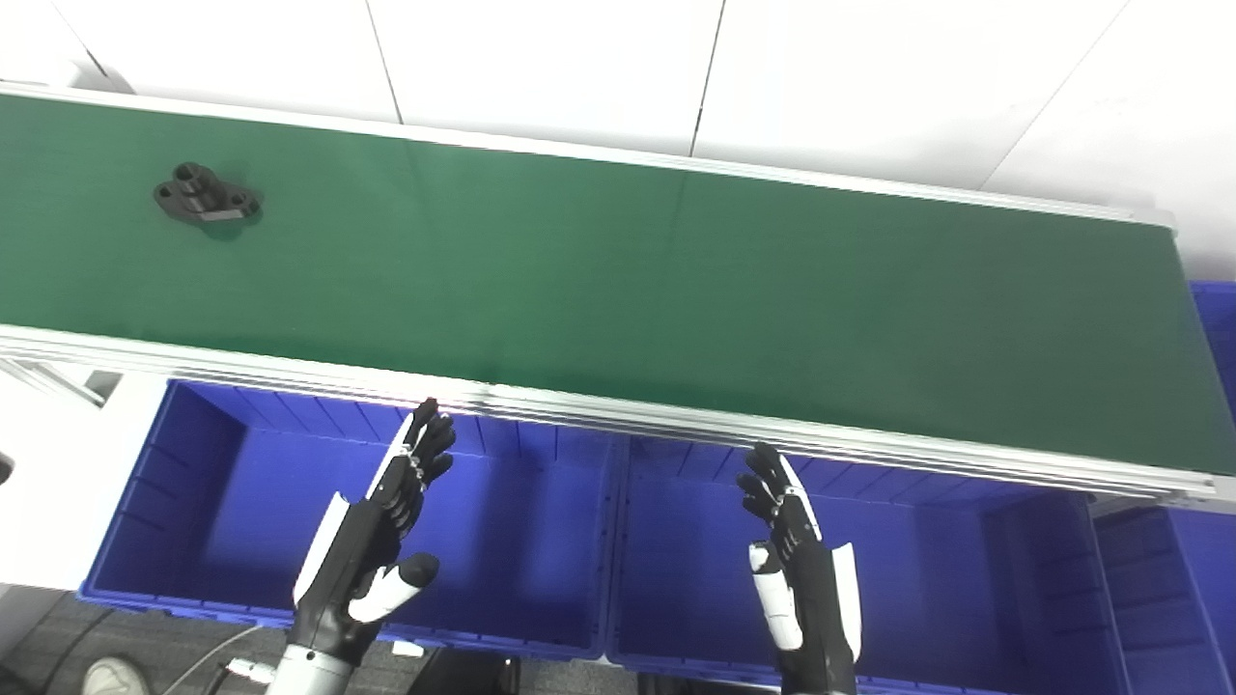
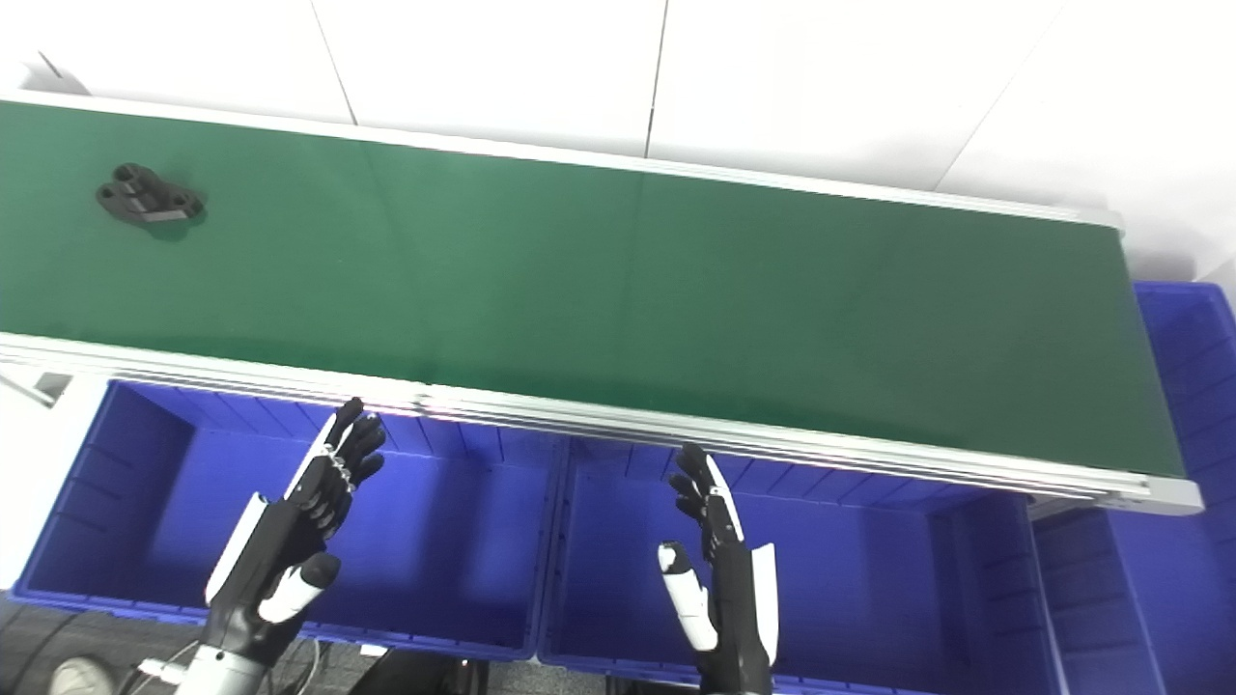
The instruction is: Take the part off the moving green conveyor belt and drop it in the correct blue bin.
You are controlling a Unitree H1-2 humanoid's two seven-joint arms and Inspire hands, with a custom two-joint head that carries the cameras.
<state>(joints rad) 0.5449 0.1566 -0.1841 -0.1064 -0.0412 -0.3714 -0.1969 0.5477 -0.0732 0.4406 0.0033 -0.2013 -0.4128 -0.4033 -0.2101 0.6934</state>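
Your left hand [image 1: 372,541] and right hand [image 1: 797,560] hover nearest you, each above its own blue bin [image 1: 174,502] [image 1: 966,579], fingers spread wide and holding nothing. Beyond them runs the green conveyor belt [image 1: 628,290]. You'll find the black part [image 1: 205,196] lying far to the left on it, well apart from both hands.

Bright, even light from above fills both views, and the white wall [image 1: 869,77] at the top of the frame is washed out almost to pure white. The green belt [image 1: 676,290] shows a soft pale sheen across its middle, and the black part [image 1: 206,196] at upper left casts only a small dark shadow close beside it. The blue bins [image 1: 541,541] are darker along their inner walls, and the hands at the bottom look slightly soft.
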